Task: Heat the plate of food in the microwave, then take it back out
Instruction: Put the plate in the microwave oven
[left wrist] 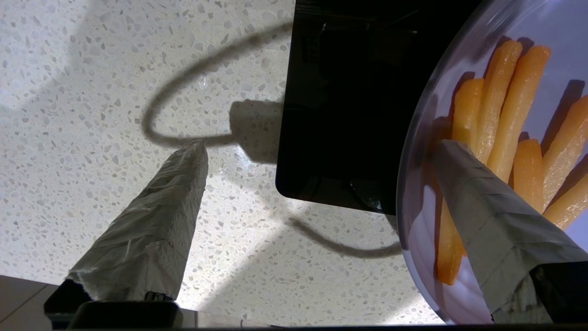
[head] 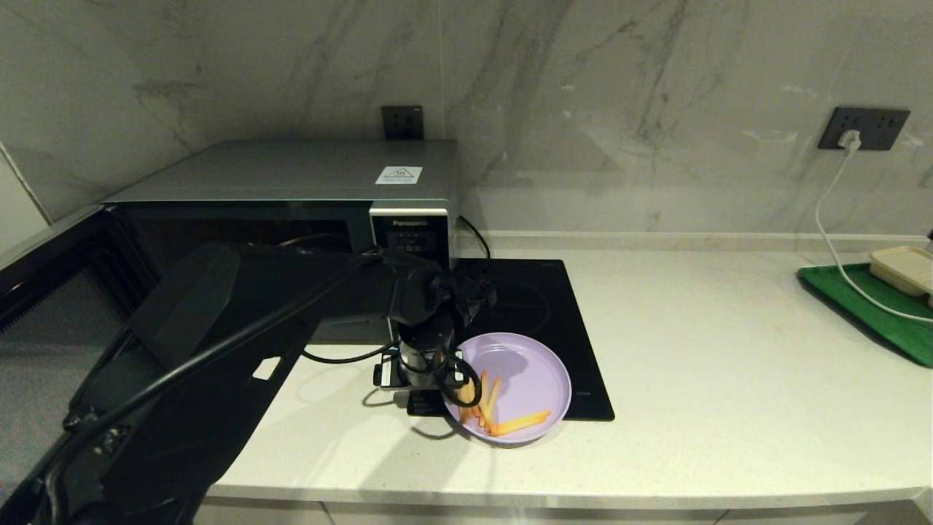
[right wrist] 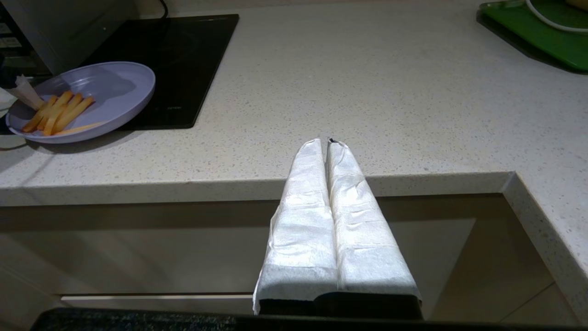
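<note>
The lilac plate (head: 532, 364) with orange-yellow fries (head: 510, 423) rests half on the black hob (head: 543, 302) and half on the counter. My left gripper (head: 430, 397) points straight down at the plate's left rim and is open. In the left wrist view the left gripper (left wrist: 321, 145) straddles the rim of the plate (left wrist: 565, 50). One of its fingers (left wrist: 482, 207) stands inside over the fries (left wrist: 500, 105), and the other is outside, over the counter. The silver microwave (head: 291, 175) stands behind with its door (head: 51, 306) swung open at the left. My right gripper (right wrist: 328, 141) is shut and empty, in front of the counter's edge.
A green tray (head: 867, 306) holding a beige box (head: 904, 268) sits at the far right, with a white cable (head: 827, 219) running up to a wall socket (head: 864, 129). Bare speckled counter (head: 729, 364) stretches between the hob and the tray.
</note>
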Motion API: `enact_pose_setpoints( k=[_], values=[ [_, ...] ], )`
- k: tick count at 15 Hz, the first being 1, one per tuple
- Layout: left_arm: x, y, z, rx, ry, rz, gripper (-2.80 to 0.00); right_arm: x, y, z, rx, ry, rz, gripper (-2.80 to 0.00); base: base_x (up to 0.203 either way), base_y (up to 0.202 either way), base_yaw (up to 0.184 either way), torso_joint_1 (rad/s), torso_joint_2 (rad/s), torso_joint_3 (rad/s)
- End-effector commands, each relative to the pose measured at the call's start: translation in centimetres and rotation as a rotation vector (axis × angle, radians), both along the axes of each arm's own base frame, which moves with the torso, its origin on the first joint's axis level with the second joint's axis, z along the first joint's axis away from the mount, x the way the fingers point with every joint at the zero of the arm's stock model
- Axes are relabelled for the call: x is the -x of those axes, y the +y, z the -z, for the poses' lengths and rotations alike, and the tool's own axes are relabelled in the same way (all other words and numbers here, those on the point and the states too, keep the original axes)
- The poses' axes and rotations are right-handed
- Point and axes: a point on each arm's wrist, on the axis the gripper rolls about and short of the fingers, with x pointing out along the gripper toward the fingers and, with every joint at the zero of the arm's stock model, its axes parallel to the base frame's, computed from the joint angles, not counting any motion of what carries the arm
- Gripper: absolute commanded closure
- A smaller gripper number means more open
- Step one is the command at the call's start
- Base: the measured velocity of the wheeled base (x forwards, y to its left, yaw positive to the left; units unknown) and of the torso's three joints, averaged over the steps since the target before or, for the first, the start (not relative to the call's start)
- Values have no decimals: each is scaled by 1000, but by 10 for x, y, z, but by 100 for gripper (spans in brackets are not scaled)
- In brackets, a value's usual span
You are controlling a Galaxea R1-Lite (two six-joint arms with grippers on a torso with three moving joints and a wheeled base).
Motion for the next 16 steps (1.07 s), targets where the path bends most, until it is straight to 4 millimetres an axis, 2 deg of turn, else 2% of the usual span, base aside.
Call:
enact_pose_setpoints(
  k=[1, 2, 3, 16],
  values=[
    [0, 1, -1, 0, 0, -2, -280, 0, 0, 0, -1, 0, 0, 0, 0, 0, 0, 0, 0, 0],
    [1, 1, -2, 1, -1, -2, -280, 0, 0, 0, -1, 0, 0, 0, 0, 0, 0, 0, 0, 0],
    [0, 1, -2, 2, -1, -6, 0, 0, 0, 0, -1, 0, 0, 0, 0, 0, 0, 0, 0, 0],
    [3, 0, 3, -2, 21, -1, 0, 0, 0, 0, -1, 0, 0, 0, 0, 0, 0, 0, 0, 0]
  ],
)
